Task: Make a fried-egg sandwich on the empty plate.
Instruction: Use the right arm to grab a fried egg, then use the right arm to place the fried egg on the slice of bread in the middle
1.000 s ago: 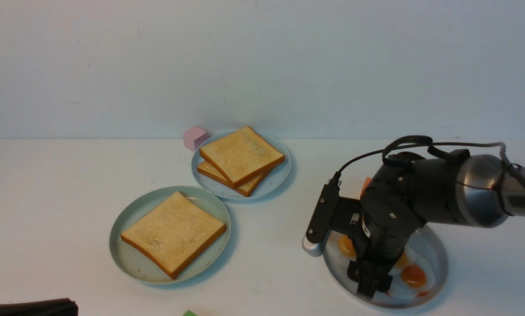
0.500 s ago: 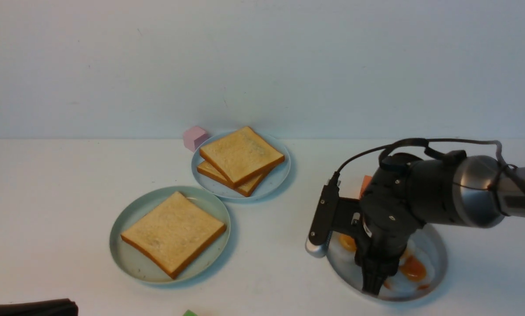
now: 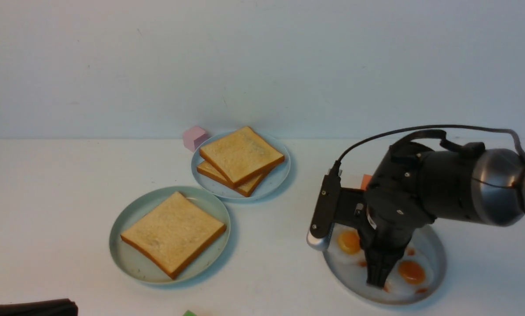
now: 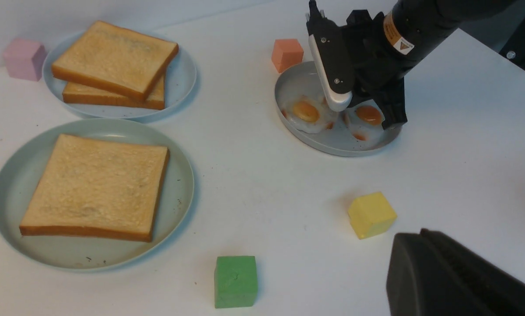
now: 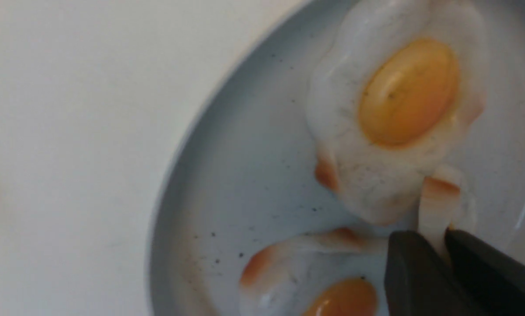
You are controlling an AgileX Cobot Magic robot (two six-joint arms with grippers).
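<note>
A plain white table [image 3: 47, 197] is seen, matte, w/ a few faint specks & scuffs. At its far edge a bare pale grey-blue wall [image 3: 262, 66] is met along a straight horiz. line. Everything is lit evenly; only soft, weak shadows are cast.

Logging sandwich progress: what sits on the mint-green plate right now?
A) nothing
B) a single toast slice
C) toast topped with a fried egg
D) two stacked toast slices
B: the mint-green plate carries one bare toast slice, while the right tool pinches the white edge of a fried egg over on the grey plate.
</note>
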